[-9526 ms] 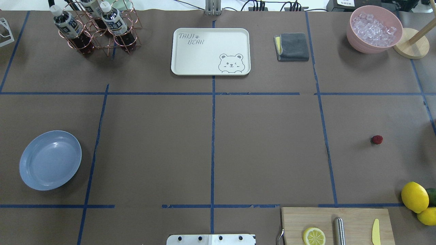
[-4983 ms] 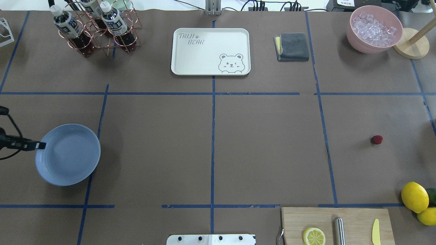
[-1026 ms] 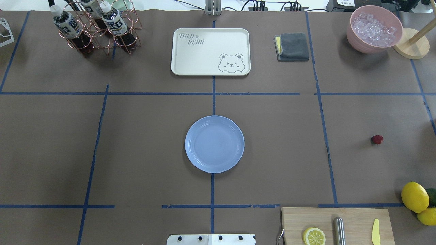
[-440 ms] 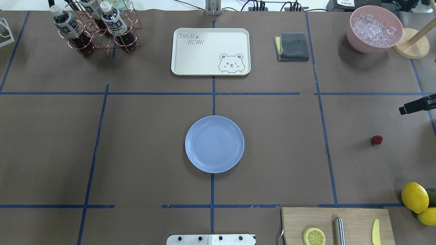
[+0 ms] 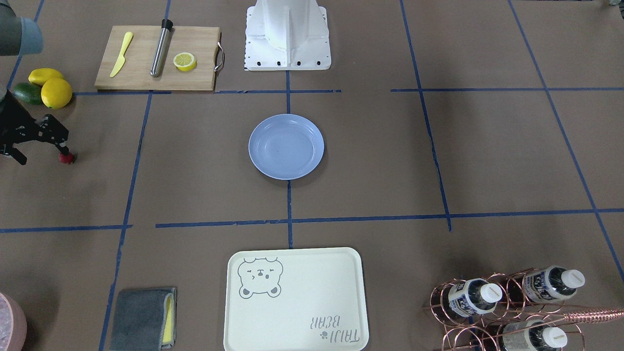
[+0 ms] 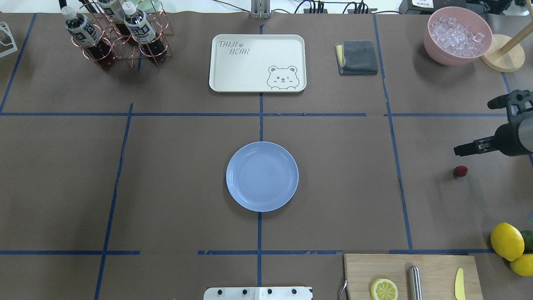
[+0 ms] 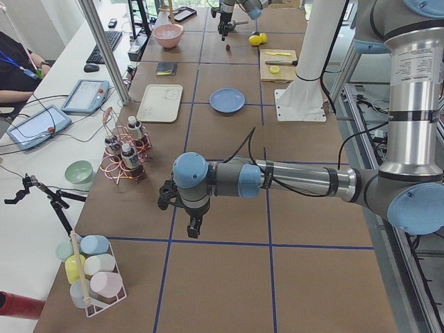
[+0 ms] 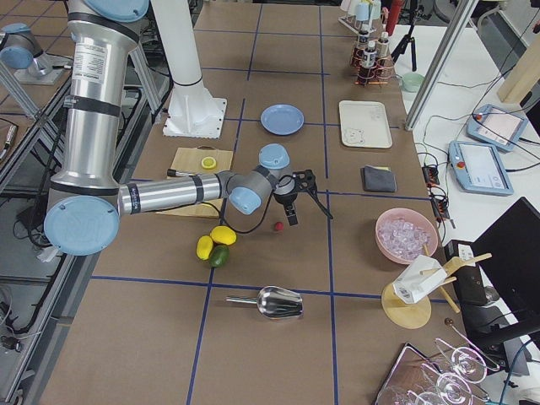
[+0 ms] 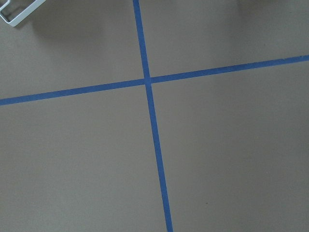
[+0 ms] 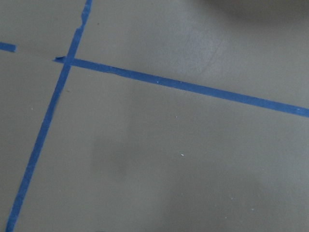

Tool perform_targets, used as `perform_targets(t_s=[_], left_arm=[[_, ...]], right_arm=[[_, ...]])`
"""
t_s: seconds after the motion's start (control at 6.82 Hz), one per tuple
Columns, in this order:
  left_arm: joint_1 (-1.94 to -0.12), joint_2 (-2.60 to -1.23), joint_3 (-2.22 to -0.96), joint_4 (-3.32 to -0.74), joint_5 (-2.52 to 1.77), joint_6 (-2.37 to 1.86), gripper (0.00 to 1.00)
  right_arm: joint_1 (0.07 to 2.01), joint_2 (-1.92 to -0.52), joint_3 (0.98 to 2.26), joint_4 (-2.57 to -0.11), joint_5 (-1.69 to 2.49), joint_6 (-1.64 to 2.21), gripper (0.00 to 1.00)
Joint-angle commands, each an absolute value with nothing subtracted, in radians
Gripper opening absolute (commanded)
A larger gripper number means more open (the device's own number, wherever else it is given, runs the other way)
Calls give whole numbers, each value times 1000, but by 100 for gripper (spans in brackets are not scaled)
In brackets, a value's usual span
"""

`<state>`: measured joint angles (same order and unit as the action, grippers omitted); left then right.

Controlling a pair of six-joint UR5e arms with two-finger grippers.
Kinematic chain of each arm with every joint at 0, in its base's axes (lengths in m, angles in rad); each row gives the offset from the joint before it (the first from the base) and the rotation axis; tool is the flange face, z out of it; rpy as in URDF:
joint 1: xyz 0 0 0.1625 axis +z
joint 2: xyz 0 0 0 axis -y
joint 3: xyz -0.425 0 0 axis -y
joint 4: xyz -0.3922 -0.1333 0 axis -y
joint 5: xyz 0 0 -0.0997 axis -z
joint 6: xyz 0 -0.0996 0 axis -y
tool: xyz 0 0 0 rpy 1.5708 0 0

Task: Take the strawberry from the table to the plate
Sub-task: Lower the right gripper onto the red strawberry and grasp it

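Centre counter now held the plate. The right gripper had swung in near the strawberry, spread wide and empty, so grasping looked next. Left gripper: empty; open or closed, cannot tell.

My left claw appeared only in the side camera, its jaws empty but too small to judge as open or closed. The overhead frame's edges cropped a dark green round fruit, half hidden by a yellow oval lemon, and the pale wooden cutting board; the front view clipped a pink bowl.
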<state>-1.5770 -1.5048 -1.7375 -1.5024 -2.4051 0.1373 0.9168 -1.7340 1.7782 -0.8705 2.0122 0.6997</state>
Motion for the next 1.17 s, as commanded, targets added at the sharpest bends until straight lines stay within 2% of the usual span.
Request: perform_targets(t_s=[0.0,0.44,0.59,0.73,1.03], left_arm=[[-1577,-1505,-1738,-1505,-2405,138,100],[-1577,-1505,-1732,-1522,-2405,138,100],[-1577,-1505,-1732,-1522,-2405,138,100],[-1575,-1505,-1732,-1522,-2405,138,100],[-1575,-1505,-1735,-1523,-2405,138,100]], right_arm=[[870,-1732,1724,-834,1971,712,99],[828,-1741,1724,-816,1974,706,97],[825,-1741,1724,-816,1977,700,81],[824,-1741,1723,-816,1976,699,46],[825,-1752,1718,-819,1974,698,5]])
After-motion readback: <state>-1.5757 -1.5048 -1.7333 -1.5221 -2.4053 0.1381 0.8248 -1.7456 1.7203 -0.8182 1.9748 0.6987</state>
